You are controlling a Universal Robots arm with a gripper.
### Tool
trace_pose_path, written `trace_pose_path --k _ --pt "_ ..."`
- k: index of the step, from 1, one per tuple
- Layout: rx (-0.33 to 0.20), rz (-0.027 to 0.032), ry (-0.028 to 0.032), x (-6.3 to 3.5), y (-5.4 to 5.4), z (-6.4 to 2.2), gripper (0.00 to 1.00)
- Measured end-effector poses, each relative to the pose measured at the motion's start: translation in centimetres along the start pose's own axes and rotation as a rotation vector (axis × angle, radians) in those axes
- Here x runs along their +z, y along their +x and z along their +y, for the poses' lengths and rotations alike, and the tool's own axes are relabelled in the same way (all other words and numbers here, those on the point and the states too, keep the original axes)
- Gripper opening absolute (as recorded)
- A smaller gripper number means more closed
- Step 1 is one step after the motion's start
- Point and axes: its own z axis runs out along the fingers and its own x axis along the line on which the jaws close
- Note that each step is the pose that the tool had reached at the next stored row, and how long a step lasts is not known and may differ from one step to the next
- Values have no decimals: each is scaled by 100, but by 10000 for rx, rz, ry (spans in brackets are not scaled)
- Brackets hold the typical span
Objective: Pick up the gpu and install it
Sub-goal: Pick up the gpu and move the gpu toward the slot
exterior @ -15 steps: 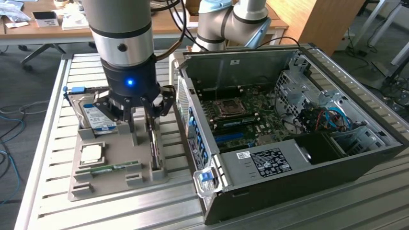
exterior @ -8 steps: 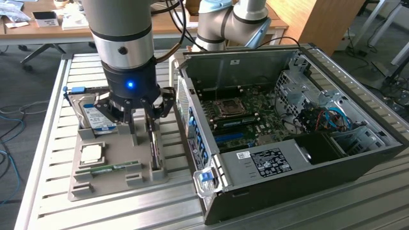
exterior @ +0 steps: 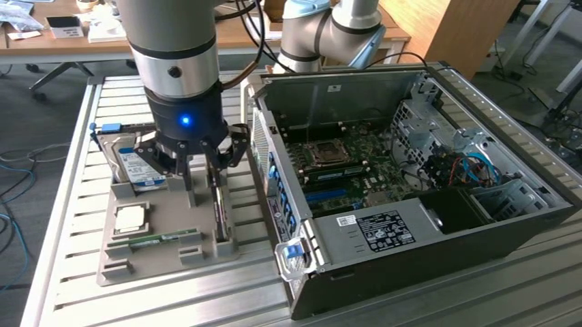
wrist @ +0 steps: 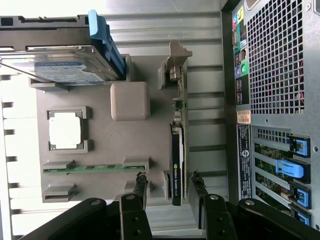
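We see the slatted desk (exterior: 64, 204) carrying an open computer case (exterior: 509, 225) and, just beside it, a grey parts tray (exterior: 163, 255). Our tool (wrist: 168, 175) hangs low over the tray, fingers apart, one on each side of the gpu (wrist: 177, 165), not clamped on it. The gpu stands on edge in its slot, on the tray's side nearest the case.

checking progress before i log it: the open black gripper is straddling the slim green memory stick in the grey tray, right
Not quite. The open black gripper straddles the thin dark gpu card standing on edge in the grey tray, not the slim green memory stick, which sits apart from the fingers. The wrist view shows this.
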Motion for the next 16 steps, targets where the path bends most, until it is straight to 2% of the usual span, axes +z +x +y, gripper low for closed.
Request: trace_pose_path --k 7,16 --pt "1 2 2 71 1 -3 47" --pt "0 3 2 97 -62 0 47"
